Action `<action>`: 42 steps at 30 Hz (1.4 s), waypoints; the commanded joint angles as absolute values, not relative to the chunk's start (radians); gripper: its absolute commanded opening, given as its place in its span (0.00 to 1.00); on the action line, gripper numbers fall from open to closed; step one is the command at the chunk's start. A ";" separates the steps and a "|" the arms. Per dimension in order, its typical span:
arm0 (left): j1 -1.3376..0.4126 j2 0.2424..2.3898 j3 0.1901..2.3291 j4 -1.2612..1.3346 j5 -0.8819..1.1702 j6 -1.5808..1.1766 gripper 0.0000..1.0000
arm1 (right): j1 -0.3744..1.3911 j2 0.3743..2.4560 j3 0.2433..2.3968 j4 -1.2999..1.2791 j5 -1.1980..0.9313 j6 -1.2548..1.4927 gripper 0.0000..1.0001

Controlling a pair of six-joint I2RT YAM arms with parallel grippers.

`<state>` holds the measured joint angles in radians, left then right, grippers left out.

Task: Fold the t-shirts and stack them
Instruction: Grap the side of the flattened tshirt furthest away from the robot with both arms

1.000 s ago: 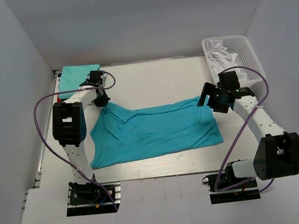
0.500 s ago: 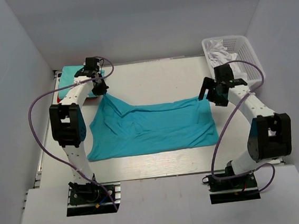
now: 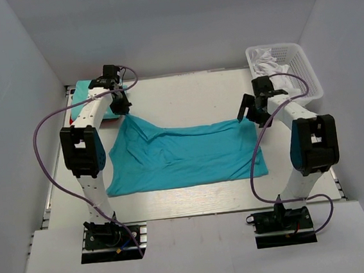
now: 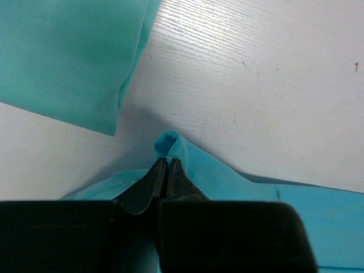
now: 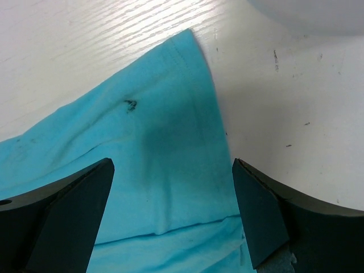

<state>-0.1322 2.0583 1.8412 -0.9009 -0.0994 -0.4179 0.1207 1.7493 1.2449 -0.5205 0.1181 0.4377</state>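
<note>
Turquoise t-shirt (image 3: 184, 157) lies spread and wrinkled across the middle of the white surface (image 3: 191, 93). Its 10 o'clock corner is drawn up into a peak, pinched in the left pincer (image 4: 166, 164), whose jaws are closed tight on a small fold of cloth. The right pincer (image 5: 172, 164) hangs over the shirt's 2 o'clock corner with jaws spread wide, gripping nothing. A paler folded mint tee (image 3: 86, 94) sits at the surface's 10 o'clock corner, just beyond the left pincer. A white basket (image 3: 304, 66) holding white cloth (image 3: 265, 57) stands at 2 o'clock.
</note>
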 commanded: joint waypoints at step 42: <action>-0.137 1.928 1.753 -0.969 0.008 -0.443 0.00 | 0.201 1.956 1.253 -0.187 0.525 0.592 0.00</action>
